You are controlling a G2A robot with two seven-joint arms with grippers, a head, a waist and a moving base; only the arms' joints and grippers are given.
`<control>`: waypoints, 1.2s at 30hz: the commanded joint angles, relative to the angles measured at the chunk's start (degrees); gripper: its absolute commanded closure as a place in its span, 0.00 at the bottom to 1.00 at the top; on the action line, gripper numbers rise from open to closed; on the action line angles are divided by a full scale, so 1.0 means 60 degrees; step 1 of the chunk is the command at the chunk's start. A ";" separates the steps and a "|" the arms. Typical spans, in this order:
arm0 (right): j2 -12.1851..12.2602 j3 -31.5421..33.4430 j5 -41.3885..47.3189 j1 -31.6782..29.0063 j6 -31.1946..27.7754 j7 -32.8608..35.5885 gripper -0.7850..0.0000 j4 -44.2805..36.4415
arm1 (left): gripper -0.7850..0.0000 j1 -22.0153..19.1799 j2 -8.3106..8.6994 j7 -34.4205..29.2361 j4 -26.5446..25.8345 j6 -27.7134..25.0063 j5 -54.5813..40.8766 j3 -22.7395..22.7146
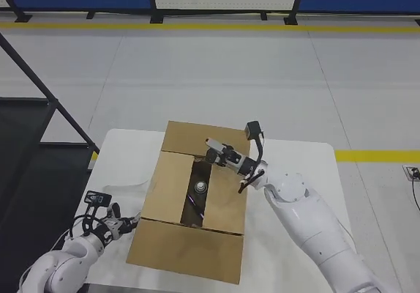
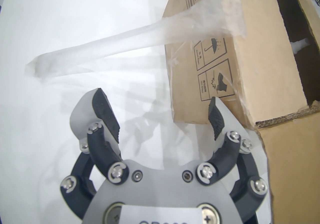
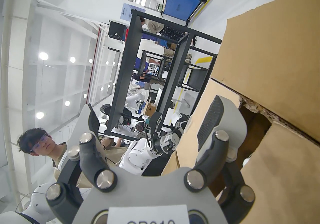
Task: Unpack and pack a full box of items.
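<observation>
On the white table (image 1: 122, 157) we are seeing the cardboard box (image 1: 167, 192) sitting at the middle, its top flaps parted. Our right gripper (image 3: 155, 104) is hovering above them, fingers spread and empty, likely to reach inside. Our left gripper (image 2: 157, 98), likewise spread, is hanging beside its corner, probably to steady it. Handling pictograms, an umbrella among them, are showing under a loose tape strip (image 2: 140, 37).
</observation>
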 commanded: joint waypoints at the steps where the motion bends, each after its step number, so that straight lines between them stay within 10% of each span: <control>1: -0.0006 -0.0095 -0.0163 -0.0121 0.0308 0.0094 0.00 -0.0216 | 0.00 0.0020 -0.0006 0.0043 -0.0012 -0.0053 0.0037 0.0063; 12: -0.0264 -0.0815 0.0031 0.0601 0.2188 0.2455 0.00 0.0243 | 0.00 0.0327 -0.0010 0.0186 -0.0341 -0.0236 0.0078 0.0101; 36: -0.1087 -0.1638 -0.0227 0.1799 0.3018 0.2262 0.00 0.2143 | 0.00 0.1053 0.0037 0.0702 -0.0761 -0.0568 -0.0285 -0.0662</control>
